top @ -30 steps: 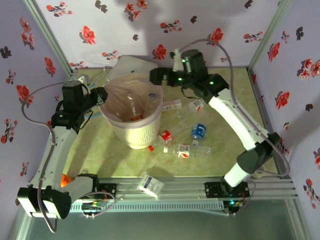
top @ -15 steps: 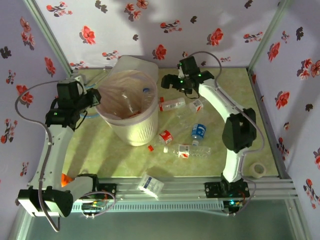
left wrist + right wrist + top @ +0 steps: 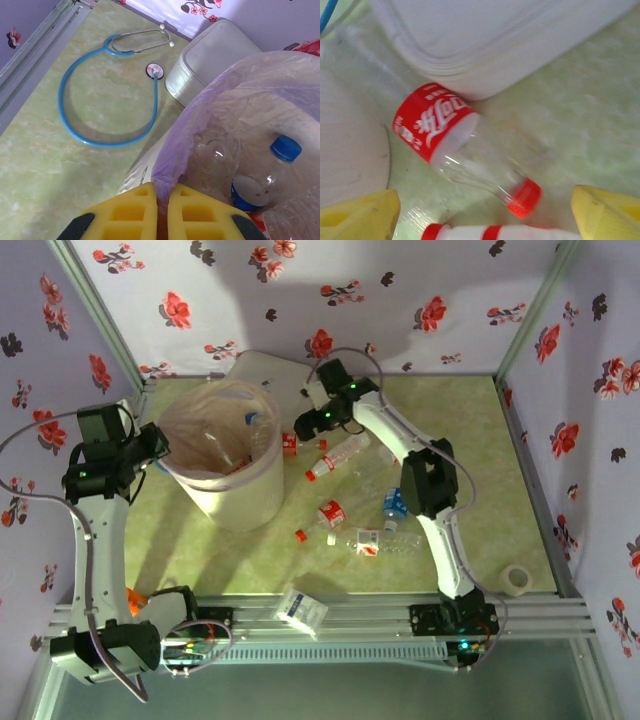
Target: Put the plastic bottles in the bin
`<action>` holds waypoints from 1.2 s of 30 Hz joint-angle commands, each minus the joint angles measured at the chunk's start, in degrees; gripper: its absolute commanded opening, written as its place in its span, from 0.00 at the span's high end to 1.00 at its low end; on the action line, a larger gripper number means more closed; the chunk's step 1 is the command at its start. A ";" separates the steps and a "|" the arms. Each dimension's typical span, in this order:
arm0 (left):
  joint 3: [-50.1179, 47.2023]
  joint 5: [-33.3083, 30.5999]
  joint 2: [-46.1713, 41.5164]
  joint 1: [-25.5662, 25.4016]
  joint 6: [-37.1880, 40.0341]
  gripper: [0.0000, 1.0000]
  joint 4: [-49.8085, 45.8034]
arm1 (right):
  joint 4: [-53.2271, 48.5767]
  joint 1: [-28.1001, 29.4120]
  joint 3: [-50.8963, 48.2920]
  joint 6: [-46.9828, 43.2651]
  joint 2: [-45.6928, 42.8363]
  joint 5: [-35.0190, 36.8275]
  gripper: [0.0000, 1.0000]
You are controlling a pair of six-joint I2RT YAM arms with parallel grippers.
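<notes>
**Red-labelled bottle lies between wide-spread fingers**

Clear plastic with a red label and red cap marks the bottle (image 3: 455, 145). It lies on the green surface (image 3: 480, 460), just beside the flat white lid (image 3: 495, 40) and near the bin (image 3: 235, 505). The right tool (image 3: 482, 207) hovers over it with its yellow fingers spread wide, one to each side, and holds nothing. A second bottle (image 3: 470, 234) lies across the near edge of the right wrist view, close to the first one's cap.

The left tool (image 3: 162, 191) is pinched narrow on the liner bag (image 3: 200, 125) at the bin's rim, which seems to steady the bin. Several bottles (image 3: 270, 180) already lie inside. The loose bottles (image 3: 375, 542) are scattered on the surface to the right of the bin.

To pick well, the right tool should probably come down across the labelled middle of the bottle. The tapered neck is a poorer choice, because a slick round body could squirt out there. It should clear the lid's edge and the neighbouring bottle, close gently, then lift above the rim before letting go.
</notes>
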 commanded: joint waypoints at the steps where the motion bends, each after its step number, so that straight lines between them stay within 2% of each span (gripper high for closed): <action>1: 1.69 2.80 -0.79 0.47 -0.33 0.98 -0.43 | -4.77 2.13 5.36 -5.55 3.97 0.43 0.11; 10: 1.30 3.70 -0.59 0.47 -0.52 0.98 0.11 | -5.84 3.57 13.76 -3.89 12.37 0.28 0.01; 18: 0.13 4.81 -0.68 0.47 -1.44 0.98 1.70 | -6.94 4.21 14.97 -3.76 14.97 0.41 0.02; 21: 0.02 5.32 -0.50 0.53 -1.84 0.98 2.28 | -6.88 4.69 14.42 -4.45 15.25 0.41 0.05; 24: 0.11 5.48 -0.50 0.47 -1.81 0.98 2.29 | -6.54 4.73 14.04 -4.50 15.34 -0.09 0.12; 28: 0.57 5.35 -0.76 0.47 -1.32 0.98 1.54 | -5.39 4.73 13.39 -4.25 14.78 -0.20 0.30; 36: 3.03 3.65 -2.38 0.82 0.67 0.97 -2.34 | -3.53 4.73 11.35 -3.24 11.60 -2.18 0.34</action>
